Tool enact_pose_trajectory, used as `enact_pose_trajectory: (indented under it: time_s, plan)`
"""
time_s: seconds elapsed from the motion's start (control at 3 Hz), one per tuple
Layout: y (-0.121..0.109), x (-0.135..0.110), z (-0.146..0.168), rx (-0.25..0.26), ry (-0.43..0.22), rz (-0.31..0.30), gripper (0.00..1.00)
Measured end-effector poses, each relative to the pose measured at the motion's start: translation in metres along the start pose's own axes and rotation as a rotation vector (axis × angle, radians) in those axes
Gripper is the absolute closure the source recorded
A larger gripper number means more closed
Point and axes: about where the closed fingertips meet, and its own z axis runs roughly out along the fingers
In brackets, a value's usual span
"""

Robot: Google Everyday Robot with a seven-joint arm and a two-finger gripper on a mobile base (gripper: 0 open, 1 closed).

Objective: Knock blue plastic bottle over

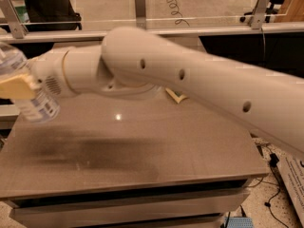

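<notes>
The blue plastic bottle (39,104) is clear and ribbed with a white-and-blue label. It is at the far left of the camera view, tilted with its top leaning left, and its bottom hangs above the table's left edge. My gripper (18,87) is at the far left at the end of the big white arm (190,87). It is shut on the bottle, with a tan finger pad (13,88) across the bottle's middle. The bottle's cap is cut off by the left edge of the view.
The brown table (142,151) lies under the arm, which casts a dark shadow on the left part. A pale yellow edge (176,98) peeks out under the arm. A glass partition with metal posts (140,4) runs behind the table. Cables lie on the floor at the right.
</notes>
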Motion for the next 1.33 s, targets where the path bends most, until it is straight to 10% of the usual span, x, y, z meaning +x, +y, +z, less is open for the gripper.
enact_pose_trajectory:
  time_s: [0.67, 1.33]
  plan:
    - [-0.081, 0.038, -0.06, -0.014, 0.283, -0.066, 1.0]
    - [-0.108, 0.103, -0.117, -0.091, 0.675, -0.176, 1.0]
